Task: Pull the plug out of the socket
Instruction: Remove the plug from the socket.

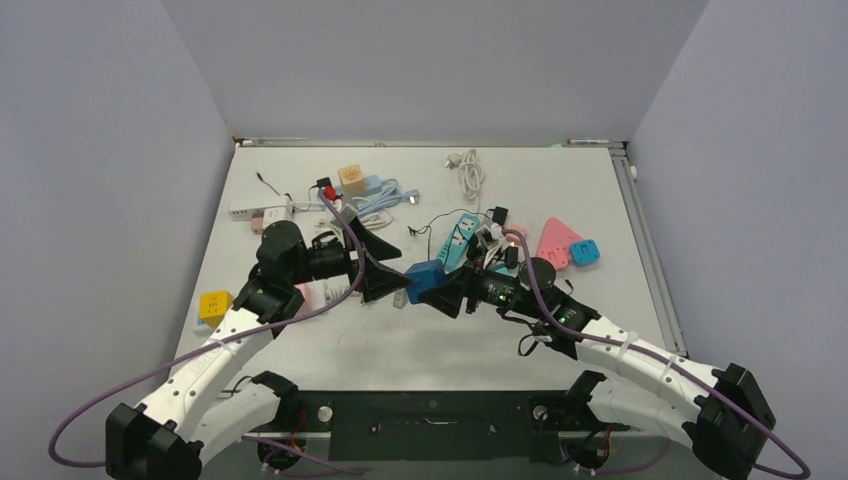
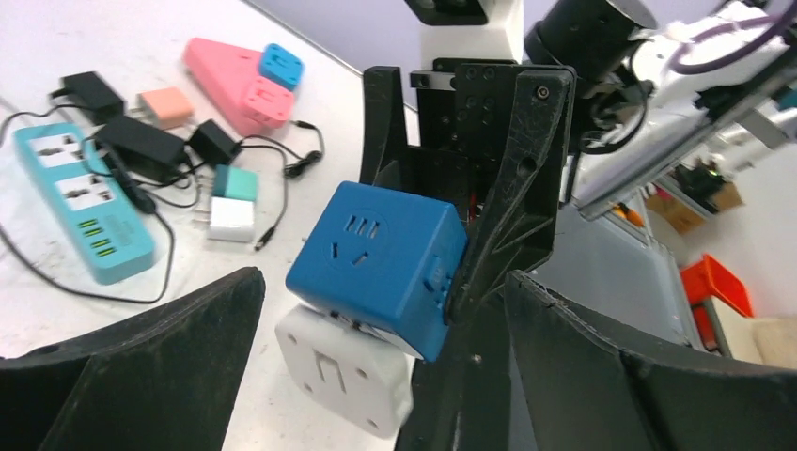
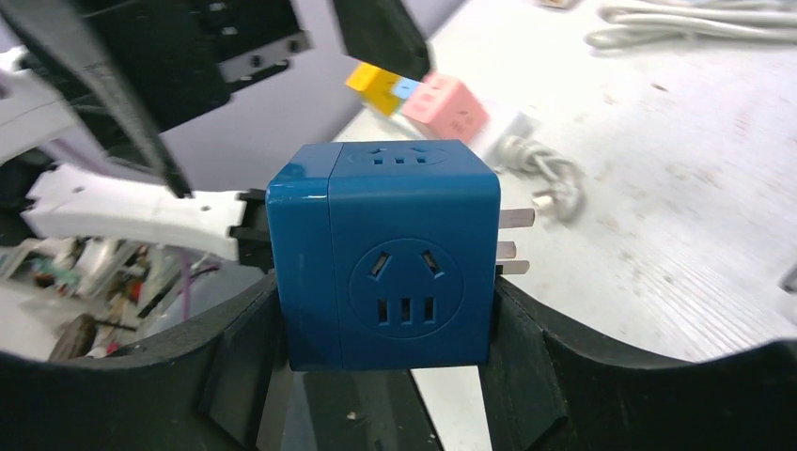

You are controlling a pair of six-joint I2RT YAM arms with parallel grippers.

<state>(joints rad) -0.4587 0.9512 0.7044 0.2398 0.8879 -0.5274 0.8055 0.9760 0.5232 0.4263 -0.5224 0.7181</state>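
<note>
My right gripper is shut on a blue cube plug that has outlet faces on its sides. Its fingers press the cube's two flanks and hold it above the table. Bare metal prongs stick out of the cube's side. A white socket block sits just below the cube, looks blurred, and is off the prongs. My left gripper stands wide open around the white block, holding nothing. From above, both grippers meet at mid-table beside the cube.
A teal power strip, black adapters, a pink wedge with a blue cube and small white and teal plugs lie behind. A coiled white cable, a yellow cube and more strips ring the table.
</note>
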